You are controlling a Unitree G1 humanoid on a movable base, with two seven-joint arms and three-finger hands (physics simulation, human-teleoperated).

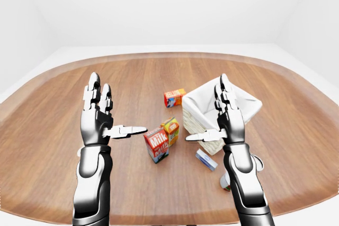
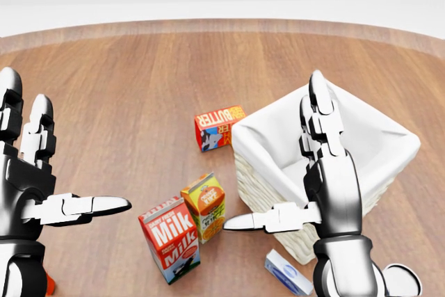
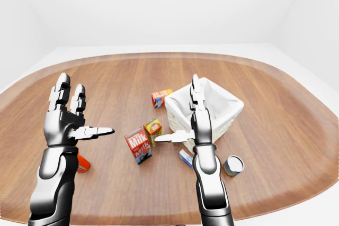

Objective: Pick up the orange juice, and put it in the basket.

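I'm holding my left hand up at the left of the head view, its fingers spread wide and grasping nothing, thumb pointing right. Just below it an orange bottle is peeking out on the oval brown wooden worktop, mostly hidden behind my forearm in the right-eye view. Moving right, a red and white milk carton is standing upright, and the small orange juice carton with its yellow and orange faces is standing touching its right side, near the basket's left wall but apart from it. Above them a red and orange butter box is lying flat. Next, the white-lined woven wicker basket is sitting with its mouth open. My right hand is hovering over the basket's near side, fingers released and straight, thumb aimed left toward the juice, not touching it. Below, a small blue and white box is lying flat, and a red-labelled tin can is standing at far right.
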